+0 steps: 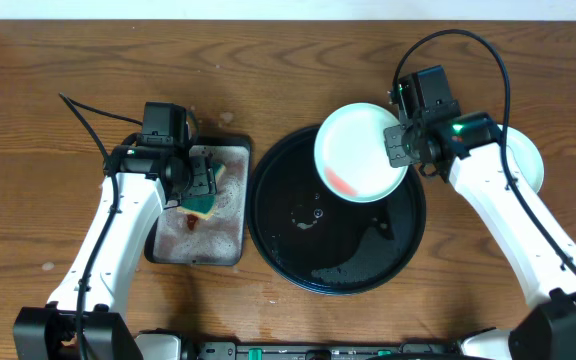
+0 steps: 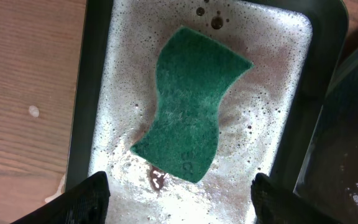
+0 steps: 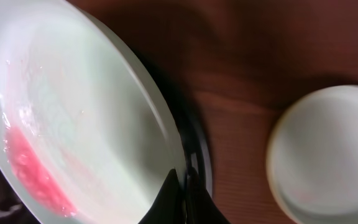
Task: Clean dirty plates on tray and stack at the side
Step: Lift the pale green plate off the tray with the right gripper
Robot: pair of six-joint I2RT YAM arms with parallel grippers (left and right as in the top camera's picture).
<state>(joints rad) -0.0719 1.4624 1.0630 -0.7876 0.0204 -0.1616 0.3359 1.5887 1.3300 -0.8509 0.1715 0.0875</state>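
My right pincer [image 1: 400, 150] is pressed together on the rim of a pale plate [image 1: 353, 150], its two dark fingertips [image 3: 180, 198] pinching the plate's edge [image 3: 73, 112] between them. The plate hangs over the far right part of the black tray [image 1: 298, 250], overlapping its rim; I cannot tell whether it touches the tray anywhere. A pink-red smear [image 1: 340, 184] lies along the plate's lower inside curve [image 3: 33, 168]. The tray's floor is wet and glossy, with a few droplets. A second pale plate [image 1: 528, 160] sits on the wooden table [image 1: 48, 60] just right of my right arm, apart from the tray [image 3: 322, 149].

My left pincer [image 1: 200, 185] is spread wide [image 2: 180, 186] and holds nothing. It hovers over the small grey tray [image 1: 168, 245], where a green sponge [image 2: 191, 112] lies flat in foamy water, below my two fingers but not gripped by them.
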